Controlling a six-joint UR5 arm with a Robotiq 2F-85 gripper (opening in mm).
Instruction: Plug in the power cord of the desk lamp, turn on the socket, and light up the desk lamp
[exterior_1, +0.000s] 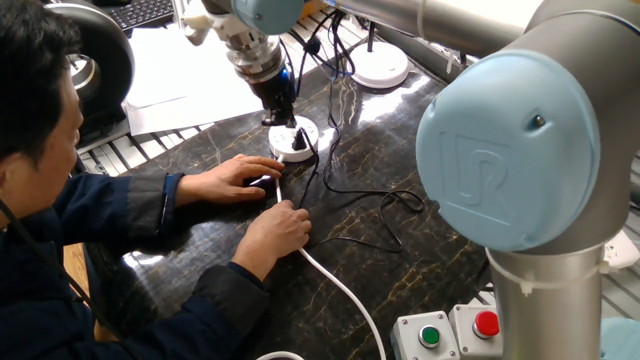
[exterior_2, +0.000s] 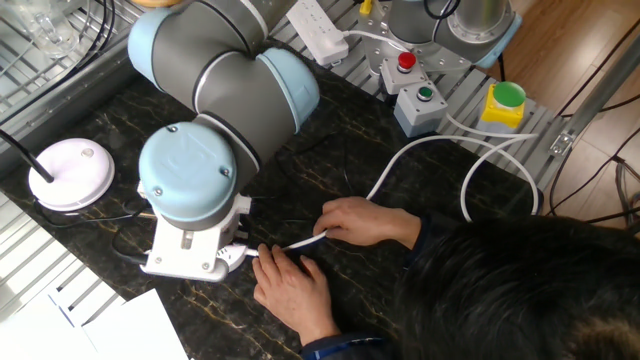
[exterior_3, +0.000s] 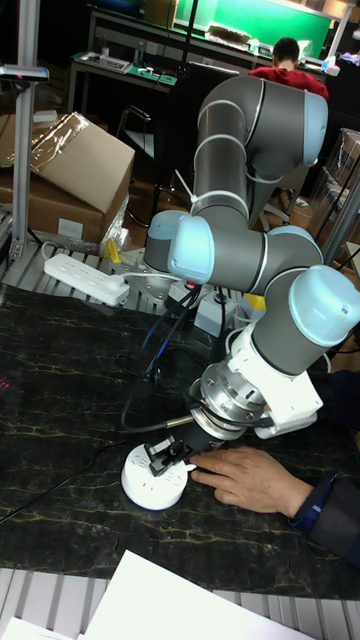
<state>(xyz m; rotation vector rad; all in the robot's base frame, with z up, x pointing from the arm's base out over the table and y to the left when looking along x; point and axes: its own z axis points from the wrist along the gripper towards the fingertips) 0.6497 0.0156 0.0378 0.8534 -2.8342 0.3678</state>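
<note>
We see the socket (exterior_3: 155, 481) directly under our end effector (exterior_3: 168, 455), whose fingers are closed near the plug (exterior_1: 298, 138) at the socket's top. The power cord (exterior_1: 340, 190) trails off sideways. The person's hands (exterior_1: 235, 179) rest just beside it on the desk (exterior_3: 60, 380).

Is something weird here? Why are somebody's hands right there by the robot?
Yes, that stands out. A person's two hands lie on the table right beside the socket, pinning its thick white cable, while the gripper sits on the socket's top. The power cord sprawls in loose loops nearby.
</note>
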